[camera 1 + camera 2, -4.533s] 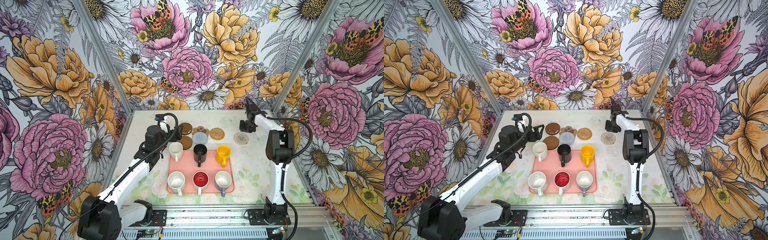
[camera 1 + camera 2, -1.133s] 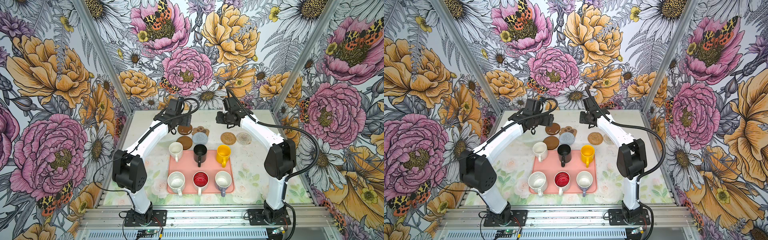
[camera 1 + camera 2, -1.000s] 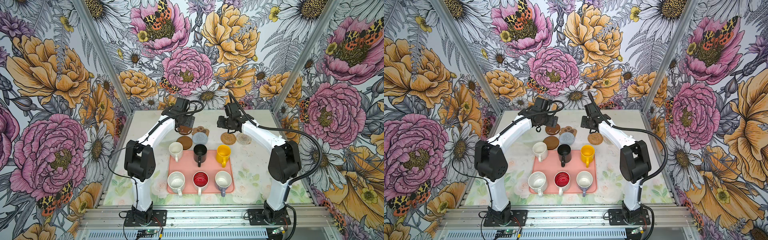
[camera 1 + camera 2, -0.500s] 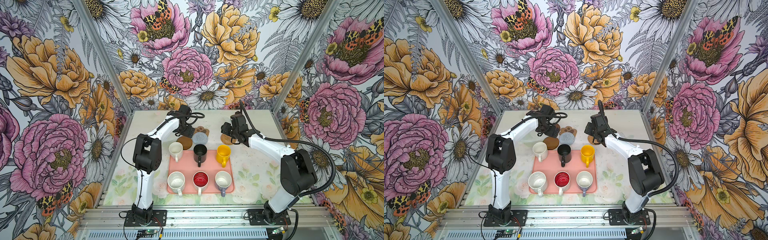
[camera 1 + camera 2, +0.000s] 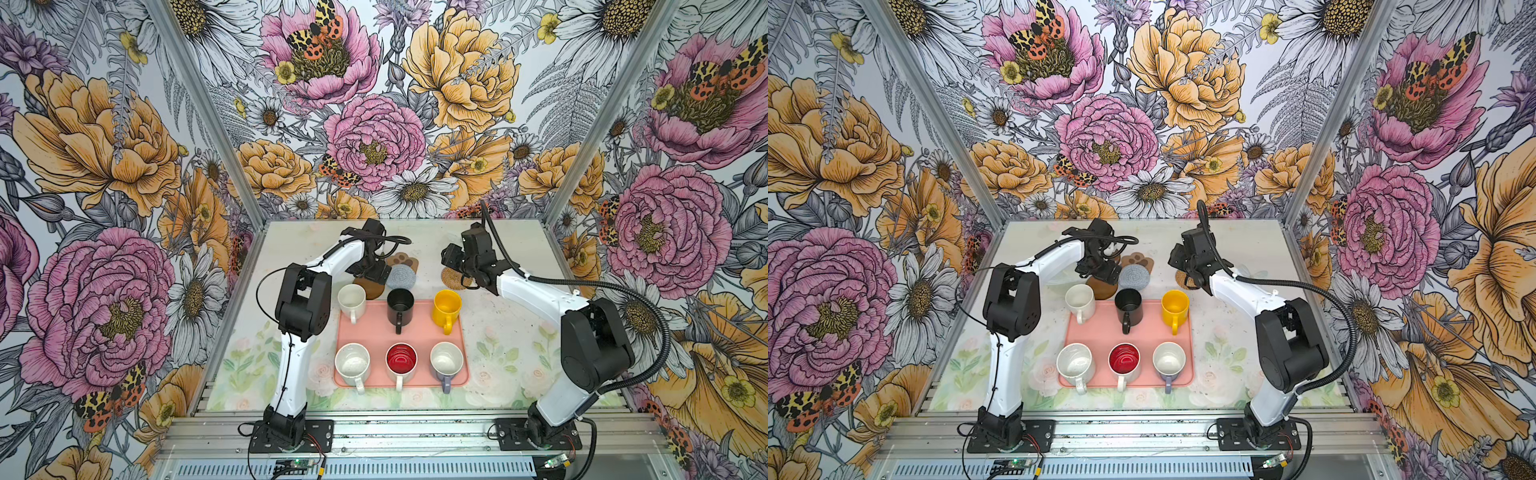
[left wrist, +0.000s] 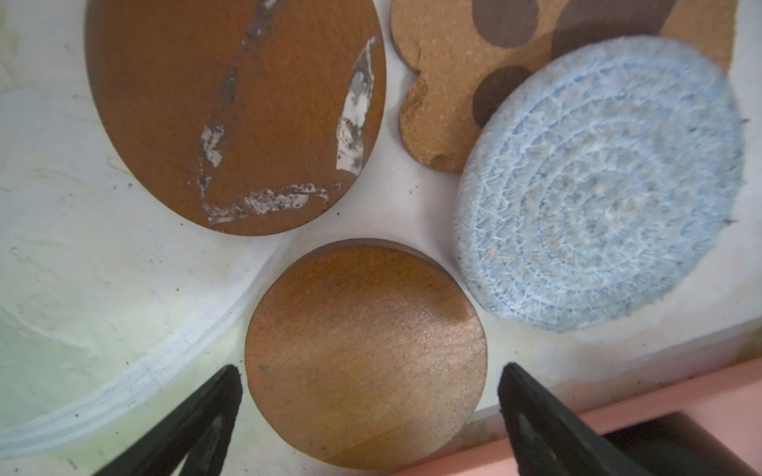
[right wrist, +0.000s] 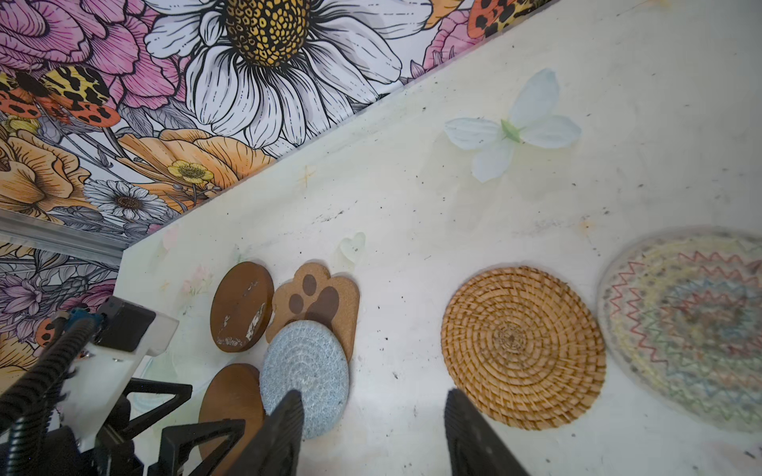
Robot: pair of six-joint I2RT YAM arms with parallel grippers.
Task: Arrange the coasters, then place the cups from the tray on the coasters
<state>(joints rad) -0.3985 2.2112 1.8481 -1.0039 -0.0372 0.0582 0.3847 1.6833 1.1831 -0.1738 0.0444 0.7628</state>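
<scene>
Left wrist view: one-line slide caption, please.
Open left gripper brackets the smooth brown disc, beside the scratched brown disc, with the blue woven coaster overlapping the paw-print coaster.

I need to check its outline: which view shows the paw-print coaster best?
The right wrist view: nearly the whole paw-print coaster shows, only one edge under the grey-blue woven coaster. The left wrist view crops it; both top views show it small.

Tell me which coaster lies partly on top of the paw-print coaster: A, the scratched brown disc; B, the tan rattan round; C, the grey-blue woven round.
C: the grey-blue woven round hides one edge of the paw-print coaster, as both wrist views show.
</scene>
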